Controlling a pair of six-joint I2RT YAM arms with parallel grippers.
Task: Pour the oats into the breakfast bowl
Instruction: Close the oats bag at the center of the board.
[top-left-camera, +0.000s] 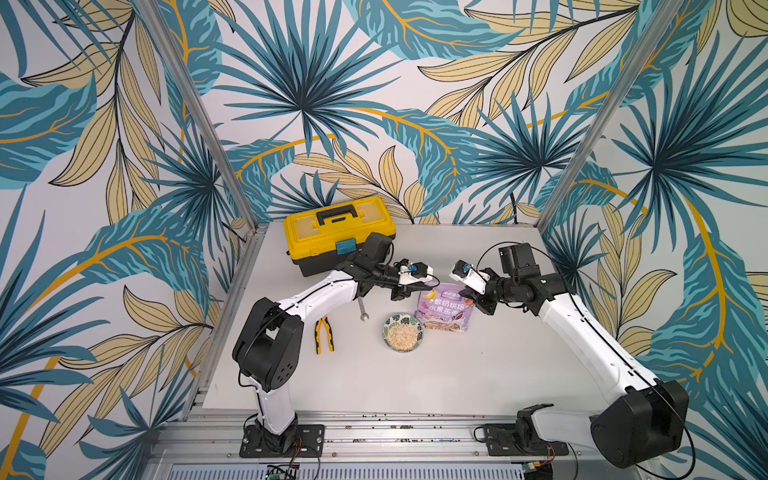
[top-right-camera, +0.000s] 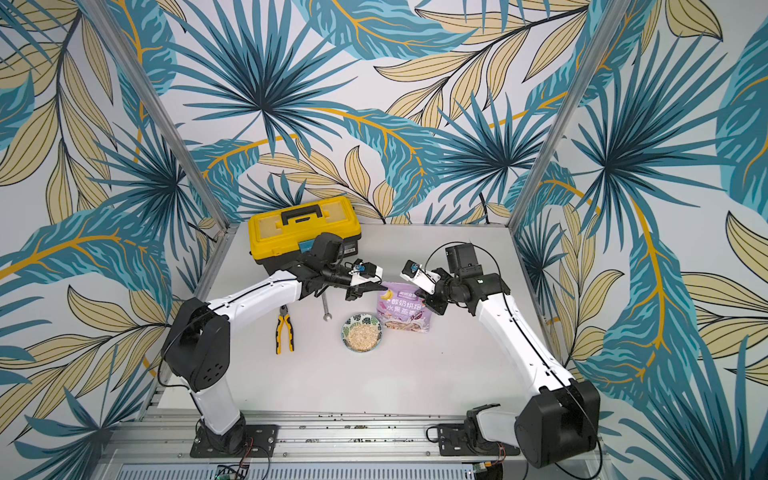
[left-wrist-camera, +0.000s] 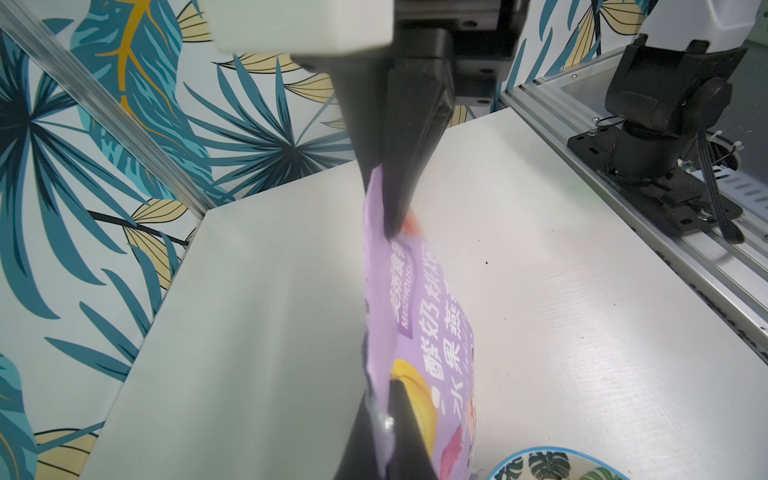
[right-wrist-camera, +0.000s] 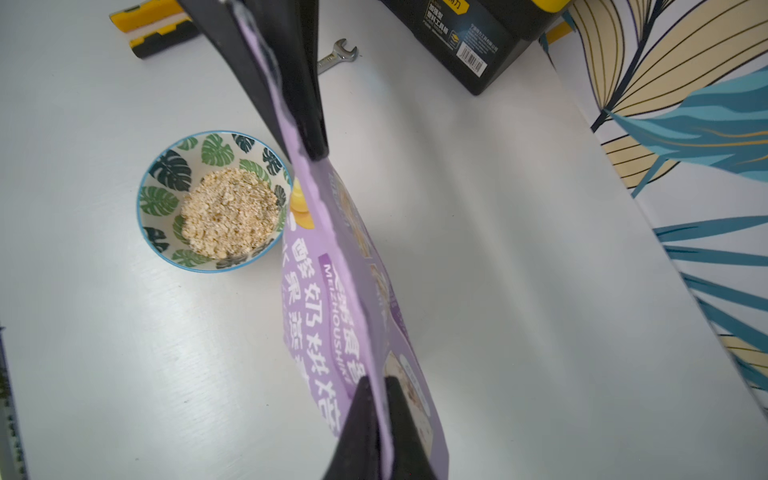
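Oats (right-wrist-camera: 230, 212) in a pale, flaky heap on the bottom of the breakfast bowl (right-wrist-camera: 166, 164), leaf print bare above the heap all round. Bowl stands on the white table (top-left-camera: 457, 374), toward the middle. Lilac pouch (top-left-camera: 444, 309) just beside the bowl, on its far side toward the right arm, upright, printed face to the camera head. Whether its base bears on the table or hangs just clear, cannot tell. Any oats inside the pouch are hidden. Pouch top edge drawn flat between 2 grips: left gripper (top-left-camera: 427, 286) clamped on the corner by the banana picture, right gripper (top-left-camera: 468, 292) clamped on the opposite corner. Right wrist view agrees: right gripper (right-wrist-camera: 376, 384) jaws pressed together on the purple film, left gripper (right-wrist-camera: 316, 151) likewise further along the edge. Whether the mouth is sealed or only pressed flat, not readable. Left wrist view blurred close in; the bowl (left-wrist-camera: 544, 465) is cut off by the frame edge there, only a slice of rim showing. Steel wrench (top-left-camera: 363, 311) near the bowl, its far end under the left arm. Yellow-handled pliers (top-left-camera: 324, 336) lie beyond it, nearer that arm's base; the right wrist view shows only the 2 handle ends. Yellow toolbox (top-left-camera: 338, 230) at the back of the table, its front right corner hidden behind the left arm.
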